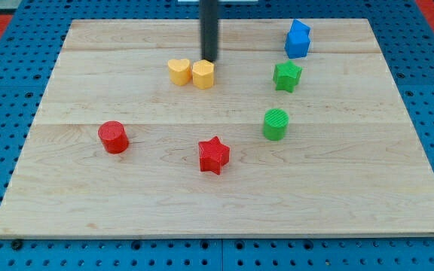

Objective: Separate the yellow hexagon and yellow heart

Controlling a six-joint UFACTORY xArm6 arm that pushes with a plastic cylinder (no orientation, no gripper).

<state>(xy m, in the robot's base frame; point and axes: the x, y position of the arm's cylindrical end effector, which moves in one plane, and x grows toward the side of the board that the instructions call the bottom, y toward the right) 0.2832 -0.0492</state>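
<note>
The yellow hexagon (203, 74) and the yellow heart (178, 71) sit side by side, touching, in the upper middle of the wooden board (89, 203). The heart is on the view's left of the hexagon. My tip (209, 59) is just above the hexagon's upper right edge, very close to it or touching it. The dark rod rises straight up out of the view's top.
A blue block (297, 39) sits at the upper right, with a green star (286, 76) below it and a green cylinder (275, 124) lower still. A red cylinder (114, 137) is at the left and a red star (214, 155) at the lower middle.
</note>
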